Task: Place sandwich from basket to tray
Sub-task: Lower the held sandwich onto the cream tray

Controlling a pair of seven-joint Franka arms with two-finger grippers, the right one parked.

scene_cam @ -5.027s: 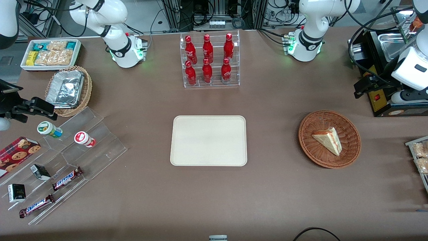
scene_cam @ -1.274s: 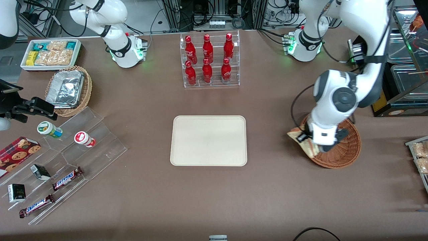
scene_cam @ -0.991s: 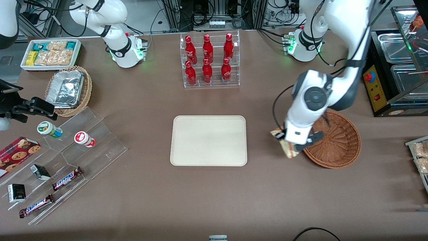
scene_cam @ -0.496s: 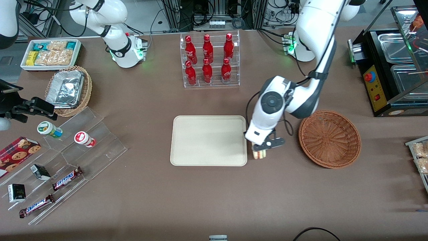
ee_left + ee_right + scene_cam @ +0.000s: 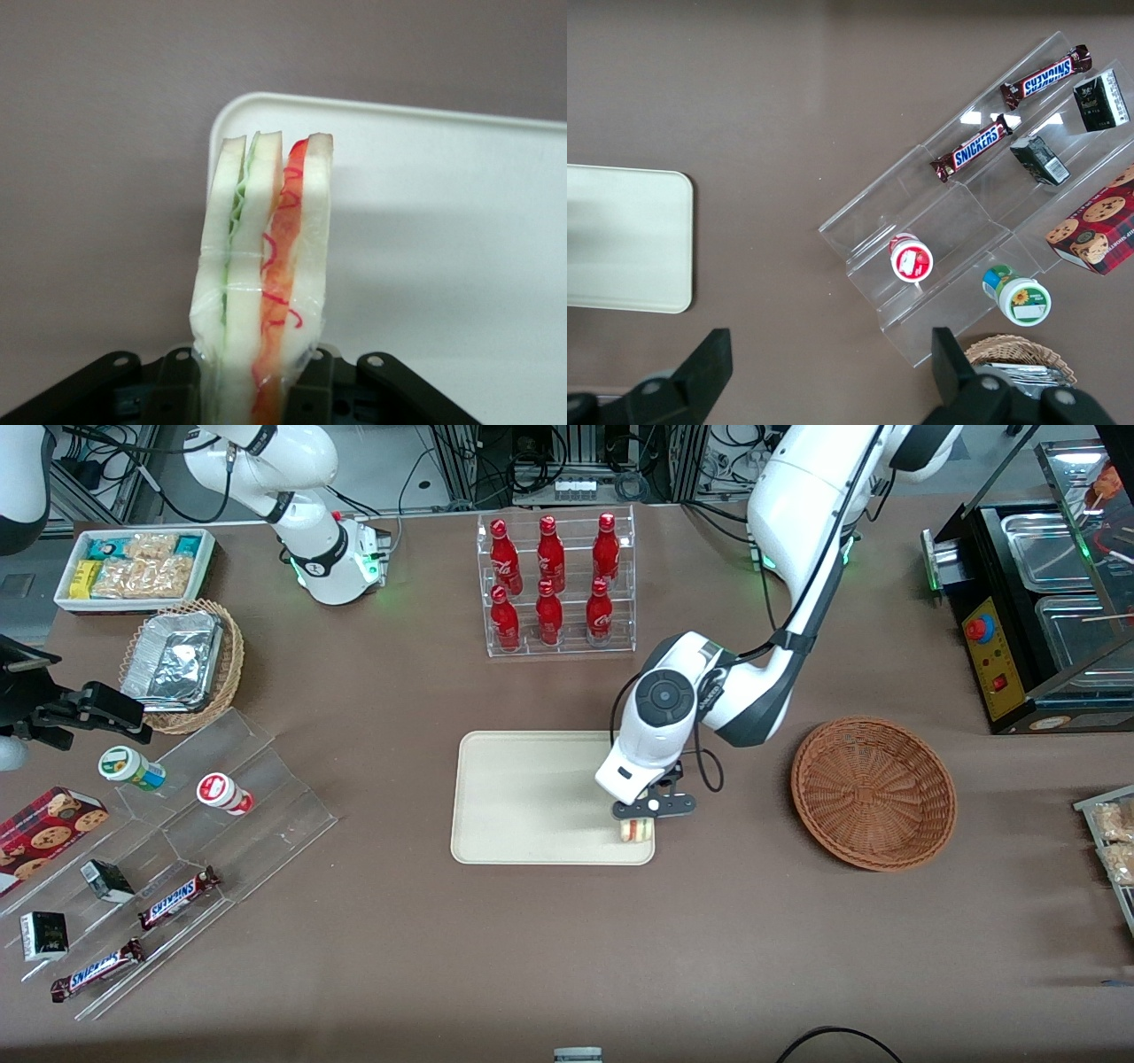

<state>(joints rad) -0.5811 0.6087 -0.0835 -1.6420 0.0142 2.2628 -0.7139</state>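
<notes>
**Sandwich held over the tray's corner**

From the front, the left arm reaches in over the table, and its gripper (image 5: pixel 636 819) hangs above the corner of the cream tray (image 5: pixel 532 797) that lies nearest the camera on the working arm's side. The sandwich (image 5: pixel 635 831) pokes out below the fingers, its striped cut edge facing the camera. The reddish-brown basket (image 5: pixel 873 793) sits well apart, toward the working arm's end of the table, with nothing in it. A clear rack of red bottles (image 5: pixel 556 584) stands farther from the camera than the tray.

At the left wrist, the gripper (image 5: pixel 252 390) is closed snugly on the sandwich (image 5: pixel 261 274), one dark finger pressing each bread face. The wedge stands on edge, wrapped in clear film, green filling in one seam and red in the other. Below it are the rounded corner of the tray (image 5: pixel 443 257) and the brown tabletop.

From the right wrist, only the tray's (image 5: pixel 620 239) other end shows, bare, beside a clear stepped stand of snacks (image 5: pixel 983 204).
</notes>
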